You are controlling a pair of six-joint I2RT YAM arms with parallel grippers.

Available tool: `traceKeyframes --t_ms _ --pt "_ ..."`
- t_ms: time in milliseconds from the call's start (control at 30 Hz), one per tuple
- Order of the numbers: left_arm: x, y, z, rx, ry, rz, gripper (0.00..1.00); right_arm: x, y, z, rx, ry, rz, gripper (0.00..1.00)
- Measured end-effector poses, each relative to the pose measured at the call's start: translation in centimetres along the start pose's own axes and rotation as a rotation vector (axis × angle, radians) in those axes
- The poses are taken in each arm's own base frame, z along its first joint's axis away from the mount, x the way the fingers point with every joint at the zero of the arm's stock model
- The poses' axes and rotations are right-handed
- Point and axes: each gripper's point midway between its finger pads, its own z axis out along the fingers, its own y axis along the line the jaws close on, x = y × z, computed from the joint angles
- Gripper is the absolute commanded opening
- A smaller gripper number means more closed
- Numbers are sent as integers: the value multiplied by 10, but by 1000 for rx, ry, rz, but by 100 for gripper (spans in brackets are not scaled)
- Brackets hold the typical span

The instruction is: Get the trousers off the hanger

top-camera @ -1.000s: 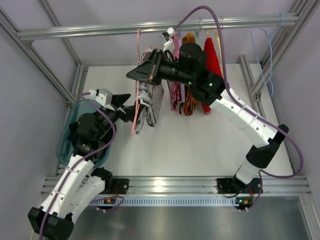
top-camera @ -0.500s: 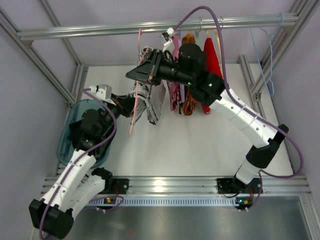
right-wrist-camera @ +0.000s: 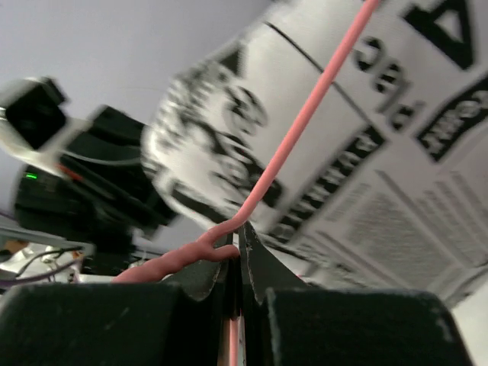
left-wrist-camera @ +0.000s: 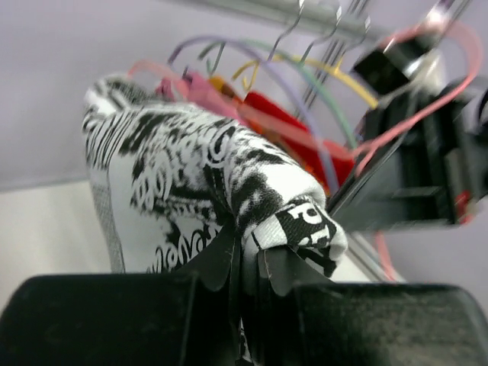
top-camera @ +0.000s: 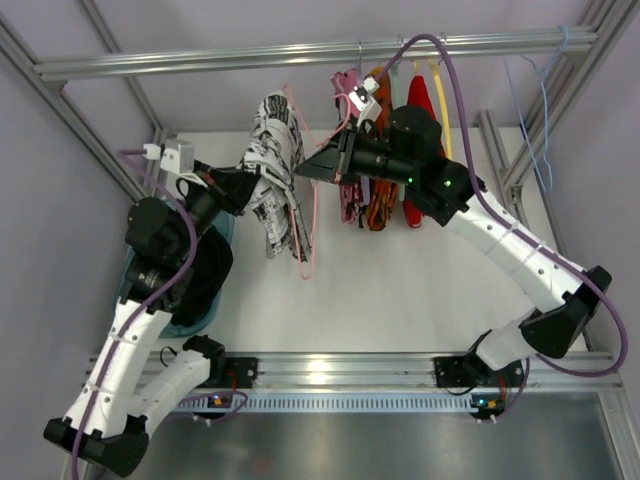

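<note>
landmark: the rail [top-camera: 300, 52], the metal bar that runs across the back of the cell.
left gripper [left-wrist-camera: 248, 267]: its jaws are together, clamped on a bunched fold of the trousers [left-wrist-camera: 191, 183]. a second ago they stood apart, lower down and further from the rail.
right gripper [right-wrist-camera: 238, 259]: pinched tight on the thin wire of the hanger [right-wrist-camera: 305, 126], as it was a second ago.
trousers: they hang in the air under the left half of the rail, draped over the hanger wire, with the gripped fold lifted towards the rail.
hanger: just below the rail, its pink frame trailing down beside the cloth. whether the hook is on the rail or off it, i cannot tell.
what changed: the left arm has risen towards the rail and taken hold, while the right arm has drawn the hanger along the rail towards the other garments [top-camera: 375, 190].
meaning: both things are now gripped, so the separating pull looks under way. the trousers lie over the wire, so the task is not yet done.
next, as a guess: the two arms need to part further along the rail so the cloth slides off the wire.
risk: the floppy cloth may snag on the frame or slip from the pinch.
</note>
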Motion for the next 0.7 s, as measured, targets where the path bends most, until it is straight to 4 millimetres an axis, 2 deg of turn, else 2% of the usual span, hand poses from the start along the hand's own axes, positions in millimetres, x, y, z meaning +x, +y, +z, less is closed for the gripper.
traceKeyframes --t_ms 200,367,567,700 --pt "-74 -34 4 51 -111 2 0 26 -29 -1 38 61 -22 0" --pt "-144 -65 0 99 -230 20 0 36 -42 1 59 85 -36 0" --pt "-211 -84 -28 85 -400 74 0 46 -51 1 71 112 -75 0" --pt "-231 -78 -53 9 -477 126 0 53 -48 -2 57 137 -127 0"
